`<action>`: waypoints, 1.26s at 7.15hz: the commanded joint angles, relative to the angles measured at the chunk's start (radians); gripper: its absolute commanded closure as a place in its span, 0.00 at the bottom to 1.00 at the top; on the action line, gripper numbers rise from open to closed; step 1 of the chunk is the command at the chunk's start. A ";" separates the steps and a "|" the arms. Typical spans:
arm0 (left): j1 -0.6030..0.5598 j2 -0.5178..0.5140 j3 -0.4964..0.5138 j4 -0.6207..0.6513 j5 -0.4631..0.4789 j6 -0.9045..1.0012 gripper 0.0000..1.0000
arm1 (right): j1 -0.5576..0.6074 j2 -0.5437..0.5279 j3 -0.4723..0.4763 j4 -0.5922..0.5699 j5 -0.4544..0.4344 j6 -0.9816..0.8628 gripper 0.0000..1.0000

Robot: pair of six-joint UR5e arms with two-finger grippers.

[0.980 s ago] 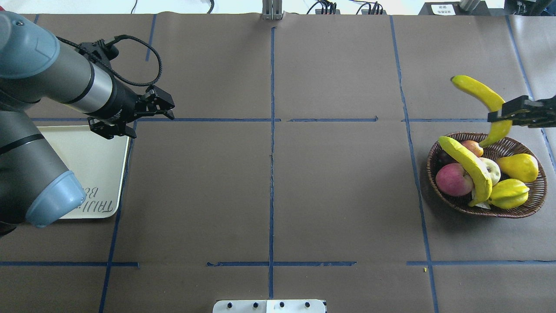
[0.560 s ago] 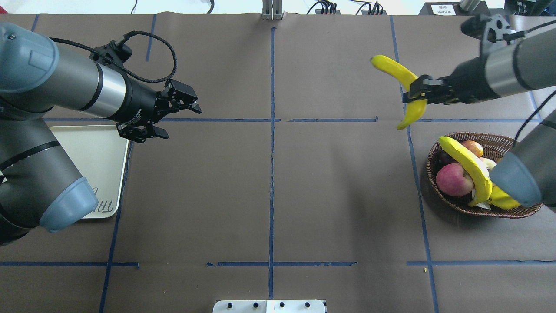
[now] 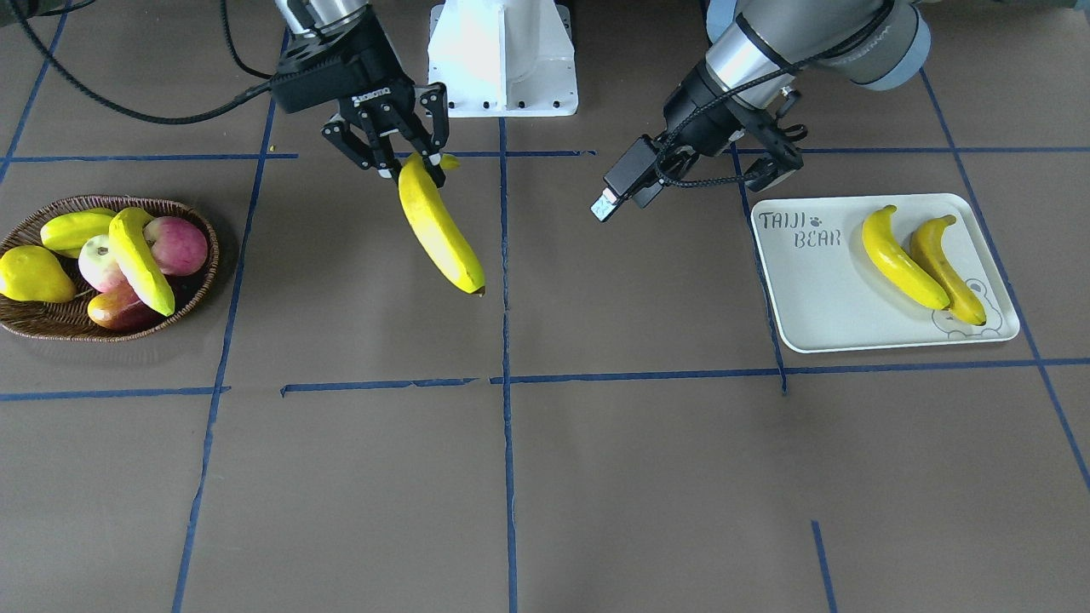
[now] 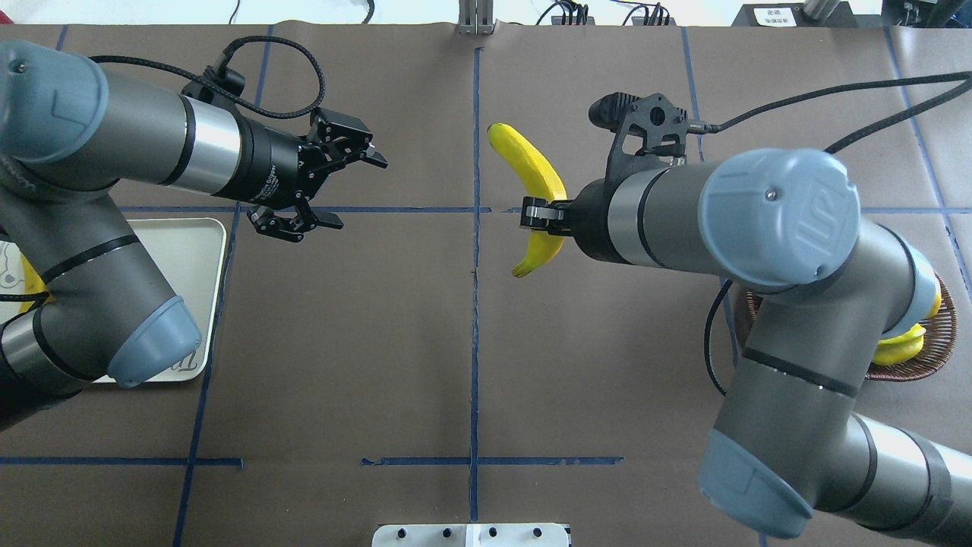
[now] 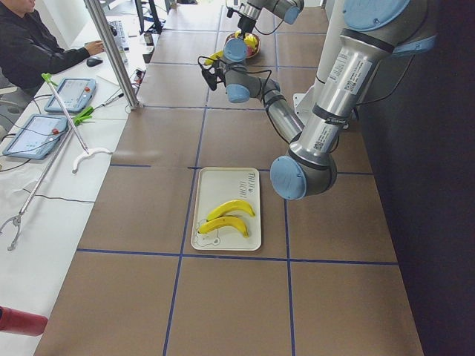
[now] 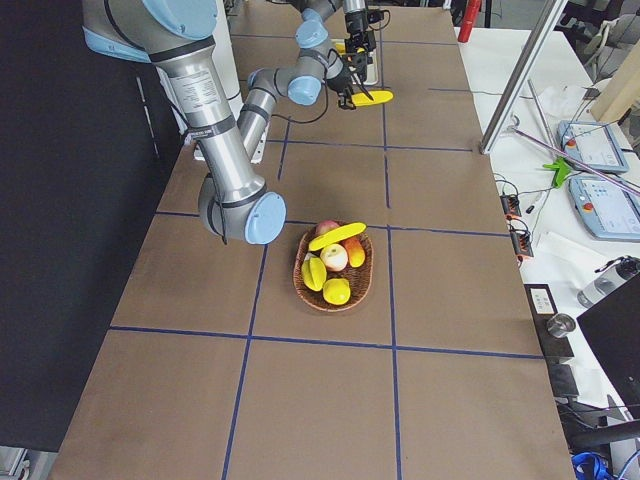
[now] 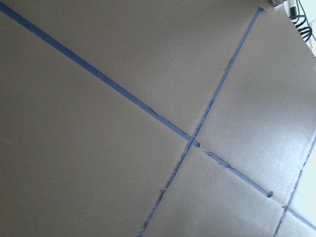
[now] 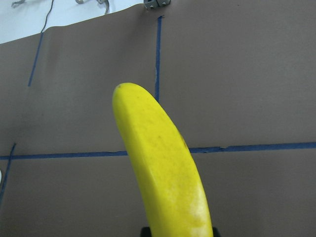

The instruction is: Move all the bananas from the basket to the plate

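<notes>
— Since the right tool (image 3: 413, 169) swung in from over the basket (image 3: 51, 329), where is the banana (image 4: 541, 178) now?
— Clenched in that tool, hanging above the middle of the tabletop (image 4: 380, 342). My left tool (image 4: 357, 191) has reached inward from the plate (image 3: 817, 289), fingers spread and empty. I'd guess a hand-over is next.
— Remaining?
— Two bananas (image 3: 903, 260) lie on the plate, and a fourth banana (image 3: 140, 260) waits in the basket.

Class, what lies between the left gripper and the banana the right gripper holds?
Overhead view: only bare table paper and blue tape between left gripper and banana.
</notes>
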 commanded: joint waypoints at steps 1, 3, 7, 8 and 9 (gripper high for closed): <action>0.001 -0.042 0.039 -0.115 0.011 -0.170 0.01 | -0.108 0.016 0.010 -0.003 -0.129 0.047 1.00; 0.023 -0.115 0.105 -0.148 0.070 -0.225 0.01 | -0.142 0.028 0.005 -0.003 -0.150 0.049 1.00; 0.128 -0.163 0.167 -0.197 0.142 -0.243 0.01 | -0.144 0.038 0.006 -0.003 -0.148 0.047 1.00; 0.138 -0.163 0.172 -0.211 0.142 -0.240 0.09 | -0.144 0.038 0.008 -0.003 -0.148 0.047 1.00; 0.140 -0.163 0.169 -0.217 0.142 -0.240 0.70 | -0.144 0.039 0.006 -0.003 -0.148 0.046 1.00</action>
